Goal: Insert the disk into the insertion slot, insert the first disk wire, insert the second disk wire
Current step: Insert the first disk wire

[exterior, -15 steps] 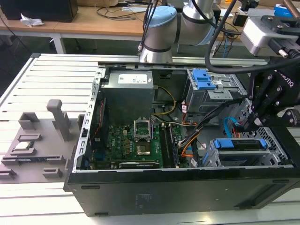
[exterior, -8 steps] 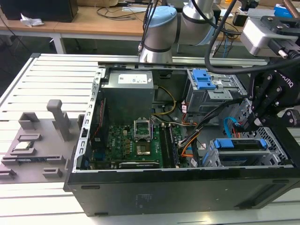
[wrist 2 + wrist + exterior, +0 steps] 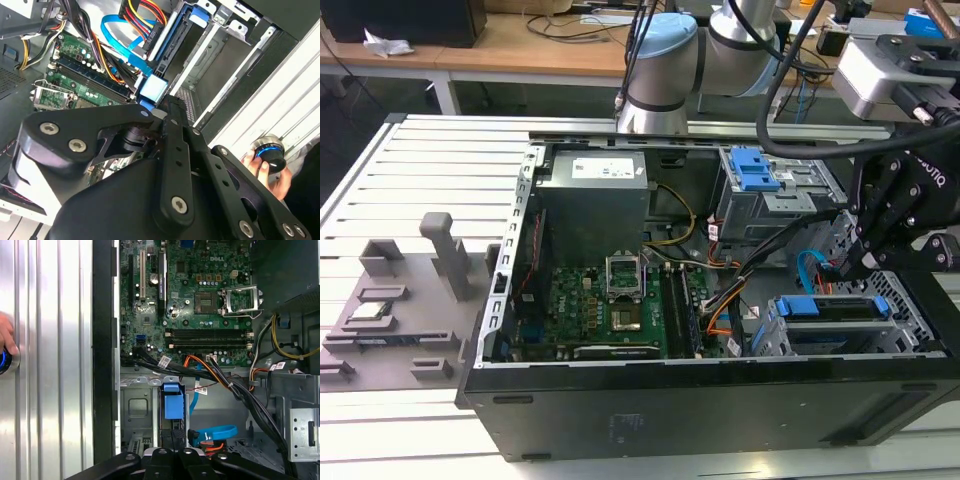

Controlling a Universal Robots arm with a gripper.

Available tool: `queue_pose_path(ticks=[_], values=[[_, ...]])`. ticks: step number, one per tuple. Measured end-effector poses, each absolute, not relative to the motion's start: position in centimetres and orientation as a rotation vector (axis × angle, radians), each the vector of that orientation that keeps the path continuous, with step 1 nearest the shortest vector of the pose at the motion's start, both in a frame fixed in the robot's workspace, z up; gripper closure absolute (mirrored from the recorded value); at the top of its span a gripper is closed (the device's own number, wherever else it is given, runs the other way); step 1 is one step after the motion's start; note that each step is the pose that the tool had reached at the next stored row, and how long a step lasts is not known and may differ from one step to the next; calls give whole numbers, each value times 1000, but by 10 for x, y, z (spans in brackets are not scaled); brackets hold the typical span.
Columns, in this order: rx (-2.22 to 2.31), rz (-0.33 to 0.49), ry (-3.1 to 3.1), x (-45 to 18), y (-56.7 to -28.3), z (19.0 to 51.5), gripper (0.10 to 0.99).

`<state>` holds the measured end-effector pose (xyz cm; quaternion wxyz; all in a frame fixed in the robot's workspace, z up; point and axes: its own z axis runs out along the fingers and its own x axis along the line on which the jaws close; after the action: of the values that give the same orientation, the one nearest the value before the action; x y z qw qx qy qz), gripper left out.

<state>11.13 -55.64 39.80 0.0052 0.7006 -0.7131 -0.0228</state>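
1. Already the disk (image 3: 830, 308) is seated in the insertion slot (image 3: 778, 335), at the corner of the open computer case (image 3: 720, 400) towards the exterior view's right. Its blue carrier lies along the top of the perforated cage. The step in hand is therefore judged to be the first disk wire.
2. The hand (image 3: 862, 262) hangs just above the cage's inner end. Its fingers are drawn close together, and in the second wrist view they appear to be clamped on the blue connector (image 3: 152, 88) at the end of the flat blue wire (image 3: 215, 431).
3. The connector should be held square to the disk's end face. The port itself is hidden, so its keyed side cannot be confirmed; alignment is best judged from the wrist views before any pressure is applied.
4. The blue wire's loop should be left slack and unkinked, so that the connector is not twisted out of line.
5. The bundle of orange and black wires (image 3: 215, 372) runs just beside the path and should be kept out from under the connector.
6. The push should be straight and light. Early resistance is best read as misalignment, since forcing could bend the port or shift the disk in its carrier.
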Motion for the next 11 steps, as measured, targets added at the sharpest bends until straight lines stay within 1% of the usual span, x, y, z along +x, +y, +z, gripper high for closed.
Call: queue_pose_path(ticks=[7,11], values=[[2193,-73,-2232,122,-555,389,980],[2193,-73,-2232,135,-547,385,980]])
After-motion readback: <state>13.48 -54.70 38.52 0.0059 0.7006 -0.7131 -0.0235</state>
